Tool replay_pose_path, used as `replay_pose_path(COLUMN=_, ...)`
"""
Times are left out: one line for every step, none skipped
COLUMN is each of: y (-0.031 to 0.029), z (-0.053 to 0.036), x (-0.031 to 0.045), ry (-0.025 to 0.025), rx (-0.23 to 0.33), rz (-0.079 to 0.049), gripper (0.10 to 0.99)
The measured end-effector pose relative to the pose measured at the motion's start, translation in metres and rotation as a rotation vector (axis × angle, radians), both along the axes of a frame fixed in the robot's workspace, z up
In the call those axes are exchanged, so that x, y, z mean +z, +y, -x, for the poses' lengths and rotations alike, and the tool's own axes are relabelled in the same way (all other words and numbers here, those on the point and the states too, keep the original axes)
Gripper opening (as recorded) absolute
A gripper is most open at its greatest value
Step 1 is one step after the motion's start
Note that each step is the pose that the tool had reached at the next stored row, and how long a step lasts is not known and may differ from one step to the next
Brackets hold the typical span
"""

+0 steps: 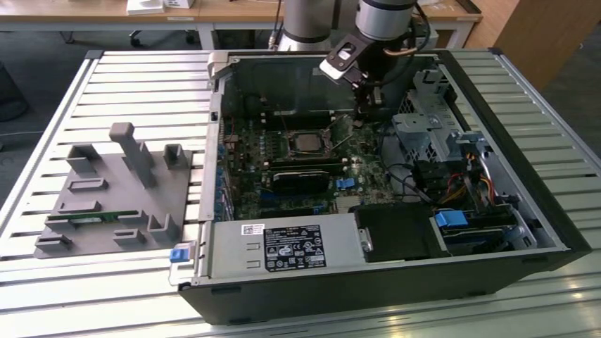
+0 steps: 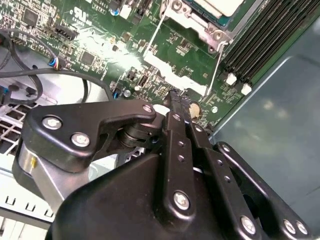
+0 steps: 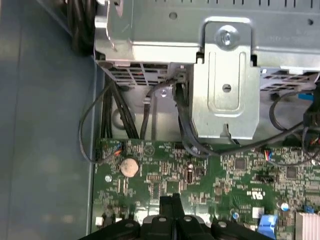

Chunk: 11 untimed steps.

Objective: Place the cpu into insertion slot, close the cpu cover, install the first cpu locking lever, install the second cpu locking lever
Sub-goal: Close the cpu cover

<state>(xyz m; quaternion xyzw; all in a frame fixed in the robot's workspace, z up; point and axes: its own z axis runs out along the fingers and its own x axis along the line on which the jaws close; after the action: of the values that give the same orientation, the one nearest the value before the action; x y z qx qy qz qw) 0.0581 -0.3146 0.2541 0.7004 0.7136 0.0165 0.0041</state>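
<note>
- gripper (image 1: 369, 109) is down inside the pc case (image 1: 376, 292), fingers (image 2: 177, 135) pinched together, nothing between them as far as i can see
- tips sit low over the green board (image 3: 240, 175), just off a corner of the slot (image 1: 290, 141) and near the coin battery (image 3: 129, 166) — can't tell if they touch anything
- cpu (image 2: 220, 6) is lying in the slot, silver cover (image 2: 197, 22) framing it
- two thin wire levers (image 2: 216, 65) stick out past the slot, raised — not latched
</note>
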Motion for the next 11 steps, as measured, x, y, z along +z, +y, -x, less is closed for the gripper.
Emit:
replay_pose_path(y=0.0002, z=-0.0008, x=-0.0013, ry=0.0016, rx=0.000, rz=0.000, gripper=0.106)
replay_pose_path(y=0.0003, z=-0.0015, x=-0.0030, ry=0.0036, rx=0.000, rz=0.000, gripper=0.106)
replay_pose_path(y=0.0004, z=-0.0020, x=-0.0049, ry=0.0061, rx=0.000, rz=0.000, gripper=0.106)
replay_pose_path(y=0.0005, z=-0.0023, x=-0.0067, ry=0.0088, rx=0.000, rz=0.000, gripper=0.106)
replay_pose_path(y=0.0006, z=-0.0023, x=-0.0085, ry=0.0115, rx=0.000, rz=0.000, gripper=0.106)
replay_pose_path(y=0.0006, z=-0.0023, x=-0.0100, ry=0.0138, rx=0.000, rz=0.000, gripper=0.106)
replay_pose_path(y=0.0005, z=-0.0018, x=-0.0108, ry=0.0149, rx=0.000, rz=0.000, gripper=0.106)
replay_pose_path(y=0.0006, z=-0.0006, x=-0.0113, ry=0.0153, rx=0.000, rz=0.000, gripper=0.106)
replay_pose_path(y=0.0006, z=0.0013, x=-0.0117, ry=0.0156, rx=0.000, rz=0.000, gripper=0.106)
replay_pose_path(y=0.0006, z=0.0040, x=-0.0122, ry=0.0157, rx=0.000, rz=0.000, gripper=0.106)
replay_pose_path(y=0.0006, z=0.0069, x=-0.0125, ry=0.0158, rx=0.000, rz=0.000, gripper=0.106)
